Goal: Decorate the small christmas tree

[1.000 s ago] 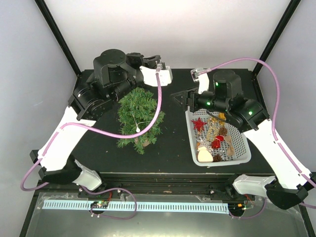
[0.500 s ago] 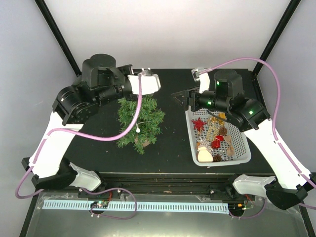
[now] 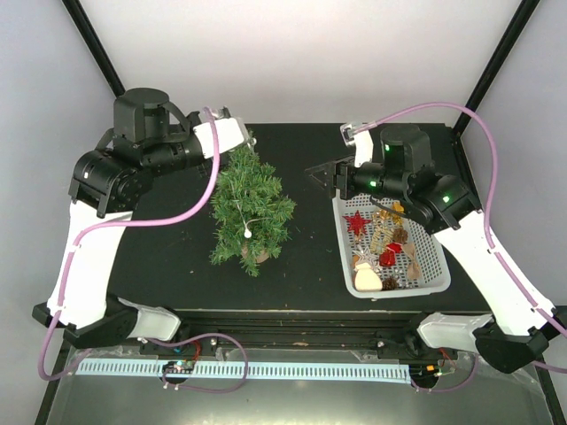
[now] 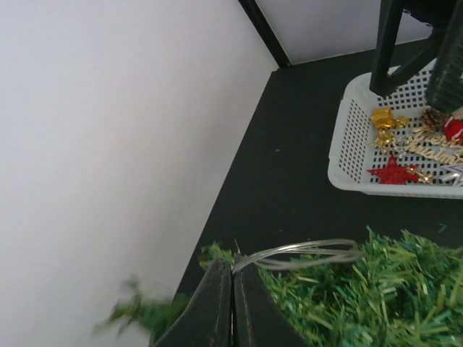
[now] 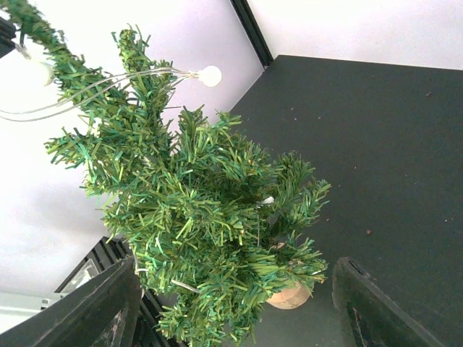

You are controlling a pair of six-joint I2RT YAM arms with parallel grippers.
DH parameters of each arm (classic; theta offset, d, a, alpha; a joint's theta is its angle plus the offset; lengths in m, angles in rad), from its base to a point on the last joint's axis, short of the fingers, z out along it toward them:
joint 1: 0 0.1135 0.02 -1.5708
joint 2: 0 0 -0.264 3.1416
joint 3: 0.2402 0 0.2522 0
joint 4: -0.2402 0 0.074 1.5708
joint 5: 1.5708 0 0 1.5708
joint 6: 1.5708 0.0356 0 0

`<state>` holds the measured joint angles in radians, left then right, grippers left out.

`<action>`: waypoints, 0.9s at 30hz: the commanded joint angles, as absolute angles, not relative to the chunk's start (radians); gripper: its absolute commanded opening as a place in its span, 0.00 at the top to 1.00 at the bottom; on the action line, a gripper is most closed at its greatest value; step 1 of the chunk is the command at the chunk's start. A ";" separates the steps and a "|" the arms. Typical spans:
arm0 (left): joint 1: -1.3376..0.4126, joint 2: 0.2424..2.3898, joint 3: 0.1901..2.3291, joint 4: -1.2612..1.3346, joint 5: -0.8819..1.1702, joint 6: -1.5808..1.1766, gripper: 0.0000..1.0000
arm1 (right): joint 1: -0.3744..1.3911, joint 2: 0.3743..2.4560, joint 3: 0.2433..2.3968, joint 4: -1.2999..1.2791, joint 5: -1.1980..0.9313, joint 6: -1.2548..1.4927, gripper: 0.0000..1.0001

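1. Small christmas tree (image 3: pixel 251 205) stands upright on its tan base (image 3: pixel 255 255) on the black table (image 3: pixel 168 257), left of the middle. It is well apart from the white basket (image 3: pixel 436 266) on the right.
2. The left gripper (image 4: pixel 233 272) is at the far side of the tree, just beside its top, and the top needles lie right under the fingertips.
3. Its jaws are fully closed. A thin silvery wire (image 4: pixel 304 249) comes out exactly at their tips and lies in a loop over the needles, so it seems pinched between them.
4. A white ball (image 3: pixel 247 231) hangs on the near side of the tree.
5. The right gripper (image 3: pixel 326 177) hovers over the far left corner of the basket, to the right of the tree, and touches neither. Its jaws stand wide apart and hold nothing. In the wrist view the small christmas tree shows between them.
6. In the basket lie a red star (image 3: pixel 356 222) and other ornaments.
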<state>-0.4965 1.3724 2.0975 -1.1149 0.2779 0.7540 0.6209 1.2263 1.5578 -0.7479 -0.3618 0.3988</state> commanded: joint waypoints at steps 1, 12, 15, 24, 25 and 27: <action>-0.434 1.310 2.048 -1.134 0.418 0.718 0.99 | 0.614 1.235 1.565 -0.740 -0.371 0.389 0.27; -0.367 1.198 1.886 -1.085 0.446 0.716 0.98 | 0.615 1.252 1.568 -0.730 -0.382 0.392 0.27; -0.346 1.191 1.849 -1.064 0.447 0.725 0.98 | 0.615 1.258 1.573 -0.730 -0.387 0.394 0.27; -0.271 1.206 1.749 -0.962 0.460 0.719 0.98 | 0.614 1.263 1.575 -0.732 -0.393 0.399 0.27; -0.261 1.209 1.745 -0.953 0.464 0.715 0.98 | 0.615 1.262 1.575 -0.733 -0.392 0.399 0.27; -0.242 1.214 1.742 -0.942 0.476 0.709 0.98 | 0.615 1.261 1.577 -0.738 -0.391 0.397 0.27</action>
<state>-0.2745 1.2072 1.7451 -1.0115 0.4374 0.7277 0.6209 1.2613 1.5581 -0.7475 -0.3794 0.3996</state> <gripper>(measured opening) 0.017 0.734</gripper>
